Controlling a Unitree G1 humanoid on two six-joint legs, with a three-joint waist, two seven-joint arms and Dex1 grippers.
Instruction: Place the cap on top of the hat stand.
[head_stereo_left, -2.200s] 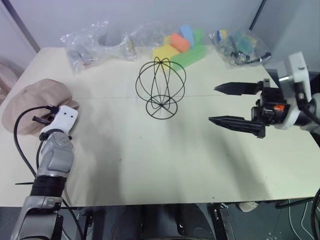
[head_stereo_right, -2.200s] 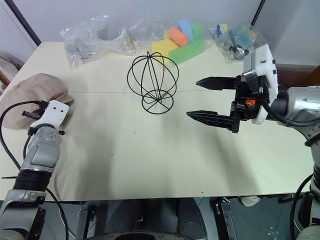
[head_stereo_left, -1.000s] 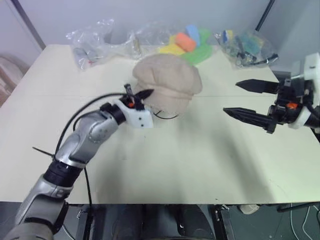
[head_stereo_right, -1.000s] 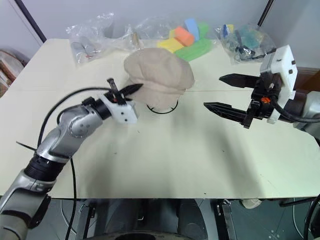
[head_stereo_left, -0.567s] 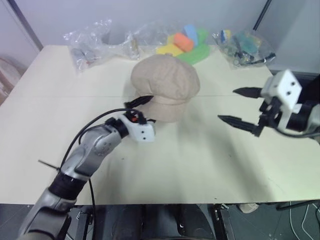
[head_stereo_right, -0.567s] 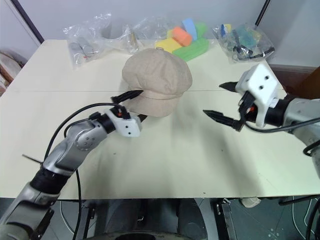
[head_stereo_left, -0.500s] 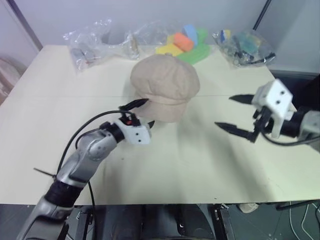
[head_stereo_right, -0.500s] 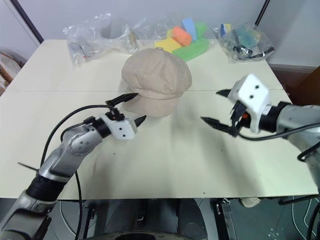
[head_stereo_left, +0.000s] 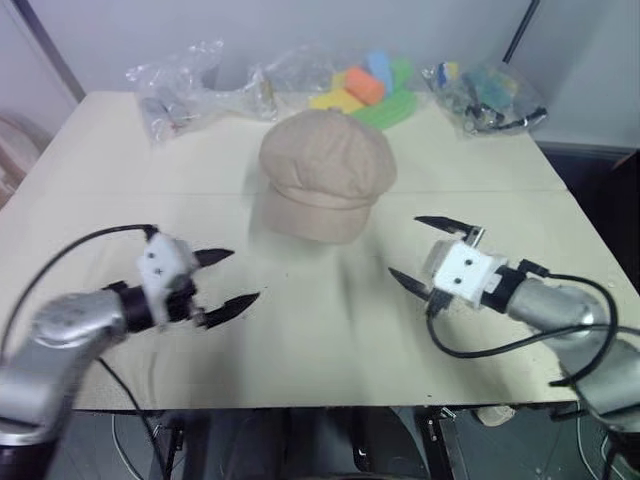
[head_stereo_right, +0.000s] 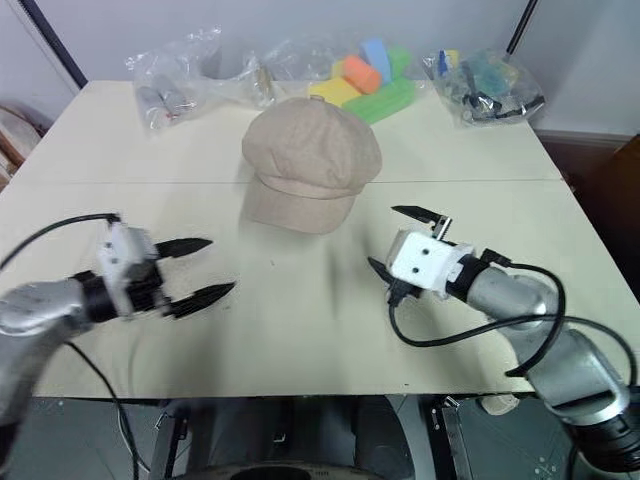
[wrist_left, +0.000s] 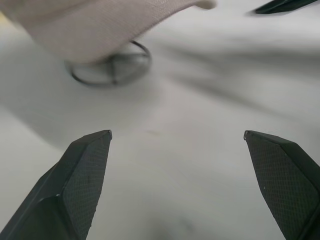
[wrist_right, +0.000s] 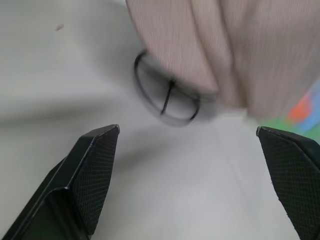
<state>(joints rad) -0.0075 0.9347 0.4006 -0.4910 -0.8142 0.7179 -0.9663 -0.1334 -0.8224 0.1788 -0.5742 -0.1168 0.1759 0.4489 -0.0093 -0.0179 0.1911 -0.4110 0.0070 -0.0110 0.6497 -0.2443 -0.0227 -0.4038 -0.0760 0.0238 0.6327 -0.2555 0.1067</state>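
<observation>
On the table (head_stereo_left: 120, 190), my cap (head_stereo_left: 326, 170) sits on top of the stand (wrist_right: 167, 98).

Both my arms hang low over the near part of the table, one on each side of the cap and apart from it. My left gripper (head_stereo_left: 226, 277) points toward the middle with its two fingers spread wide, holding nothing. My right gripper (head_stereo_left: 425, 252) points back toward the cap, fingers wide too, and empty. Under the cap I can see just the stand's round wire base on the table. Along the far edge lie some clear bags (head_stereo_left: 190, 82) and one pile of bright foam blocks (head_stereo_left: 367, 85). Nothing sits between my grippers and the cap.
</observation>
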